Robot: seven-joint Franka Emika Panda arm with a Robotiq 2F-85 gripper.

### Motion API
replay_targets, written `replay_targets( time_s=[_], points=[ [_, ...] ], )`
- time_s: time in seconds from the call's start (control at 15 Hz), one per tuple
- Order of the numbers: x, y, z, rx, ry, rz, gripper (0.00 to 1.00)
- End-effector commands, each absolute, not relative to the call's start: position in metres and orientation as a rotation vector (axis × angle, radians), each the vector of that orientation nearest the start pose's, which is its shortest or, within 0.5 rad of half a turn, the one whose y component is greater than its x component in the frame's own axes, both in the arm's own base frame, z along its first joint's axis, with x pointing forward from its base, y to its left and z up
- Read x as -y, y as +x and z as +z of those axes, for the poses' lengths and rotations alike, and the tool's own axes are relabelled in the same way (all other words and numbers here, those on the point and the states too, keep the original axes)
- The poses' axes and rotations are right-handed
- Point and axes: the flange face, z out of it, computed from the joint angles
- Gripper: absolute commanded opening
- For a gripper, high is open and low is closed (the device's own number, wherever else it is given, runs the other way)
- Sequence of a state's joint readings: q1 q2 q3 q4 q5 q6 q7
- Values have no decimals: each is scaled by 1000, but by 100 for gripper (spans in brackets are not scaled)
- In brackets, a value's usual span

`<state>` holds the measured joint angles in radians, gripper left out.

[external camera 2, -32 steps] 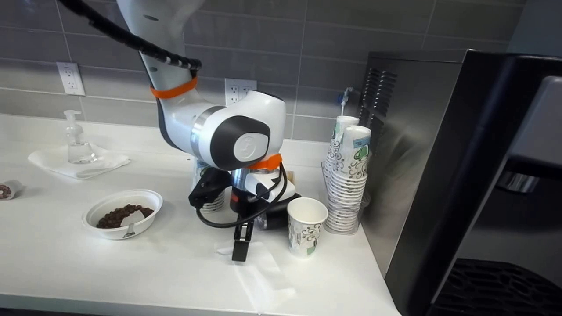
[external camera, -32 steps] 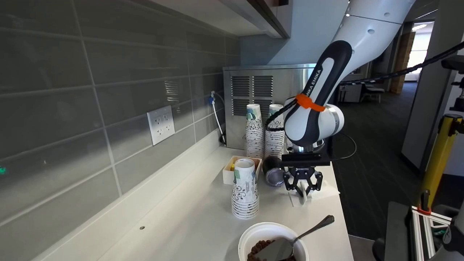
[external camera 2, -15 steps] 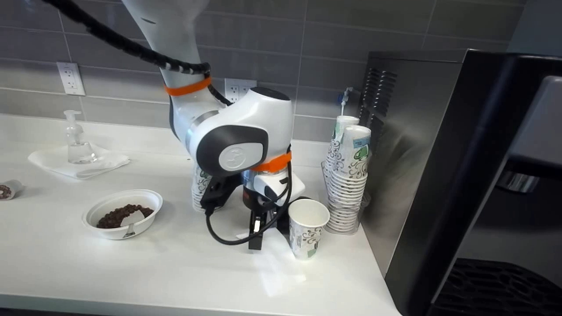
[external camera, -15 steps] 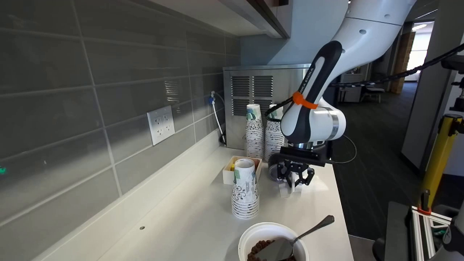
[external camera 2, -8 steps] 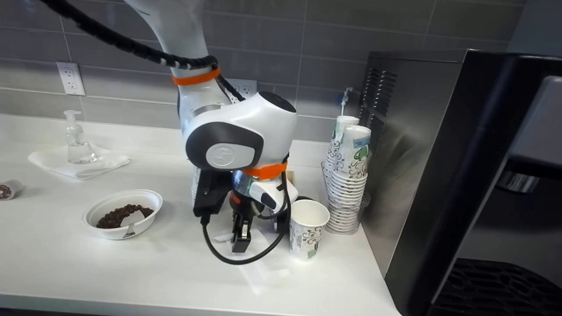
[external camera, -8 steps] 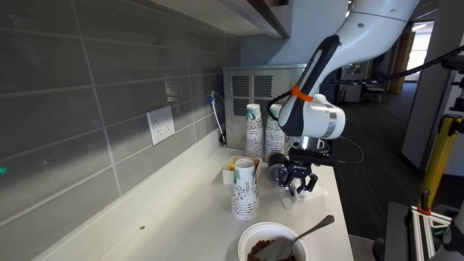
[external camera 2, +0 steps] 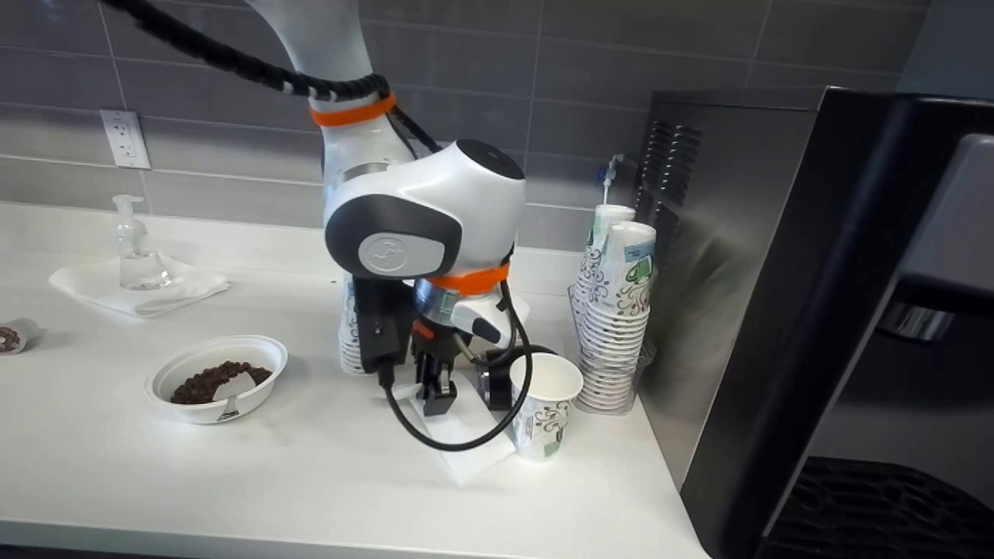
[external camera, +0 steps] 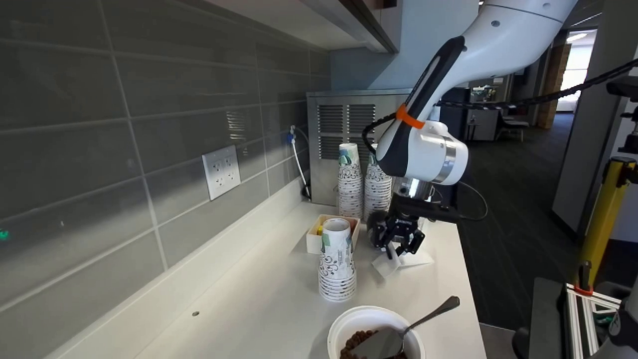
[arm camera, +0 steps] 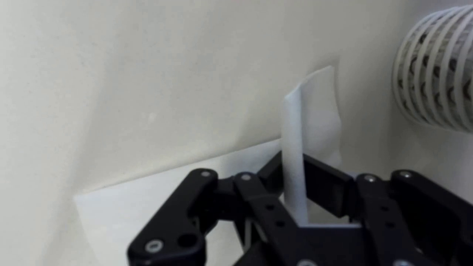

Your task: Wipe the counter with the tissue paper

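Observation:
The white tissue paper [arm camera: 147,199] lies partly flat on the cream counter [arm camera: 166,81] in the wrist view. A narrow fold of it stands up between my fingertips [arm camera: 293,162], which are shut on it. In an exterior view the tissue [external camera: 387,264] hangs from my gripper [external camera: 394,251] and spreads over the counter [external camera: 259,304]. In an exterior view it [external camera 2: 466,450] lies under and in front of my gripper [external camera 2: 439,400], beside a paper cup. I cannot tell how firmly the held fold touches the counter.
A single paper cup [external camera 2: 540,423] stands close to the tissue. A dark jar [external camera: 376,222] lies behind my gripper. A cup stack [external camera: 337,259], a small box [external camera: 314,244] and a bowl [external camera: 341,324] with a spoon [external camera: 433,316] stand nearby. A steel machine [external camera 2: 714,272] borders the counter.
My gripper has moved back and forth and is now closer to the wall. The tissue has been dragged along, away from the counter's front edge. The single cup has shifted very slightly.

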<state>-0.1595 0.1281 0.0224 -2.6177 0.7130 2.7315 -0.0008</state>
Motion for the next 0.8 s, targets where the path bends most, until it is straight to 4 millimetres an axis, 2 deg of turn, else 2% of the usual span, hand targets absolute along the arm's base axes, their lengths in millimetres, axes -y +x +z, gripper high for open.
replay_targets(
  time_s=[0.0, 0.2, 0.4, 0.53, 0.73],
  points=[
    [66, 409, 195, -1070, -2783, 55, 3],
    [55, 397, 181, -1025, -2909, 236, 3],
    [38, 392, 182, -915, -2979, 424, 3],
    [25, 390, 189, -817, -2967, 416, 3],
    [9, 398, 200, -789, -2940, 300, 3]
  ],
)
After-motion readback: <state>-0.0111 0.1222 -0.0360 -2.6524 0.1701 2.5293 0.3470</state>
